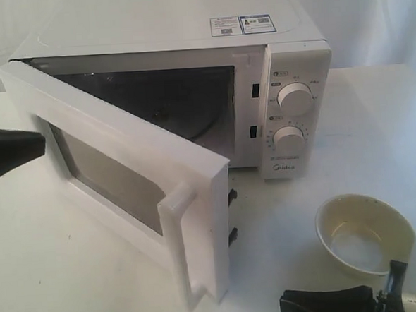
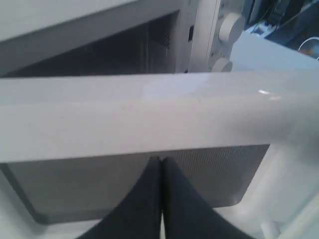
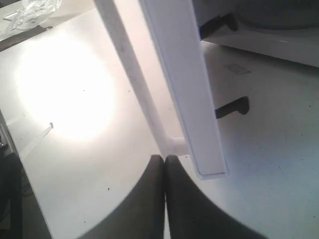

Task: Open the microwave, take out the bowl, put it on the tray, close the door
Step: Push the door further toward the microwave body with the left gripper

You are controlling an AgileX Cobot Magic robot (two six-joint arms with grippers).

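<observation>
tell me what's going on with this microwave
The bowl is out of the microwave, sitting in front of it to the right. The door stands half open. The left hand is shut, its tip still short of the door's outer face, seemingly to push it closed. The right hand is shut and empty, low near the door's free edge.

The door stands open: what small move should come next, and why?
Probably the left gripper should push the door toward shut: the bowl already sits outside the microwave, and that shut gripper points at the door's outer face.
</observation>
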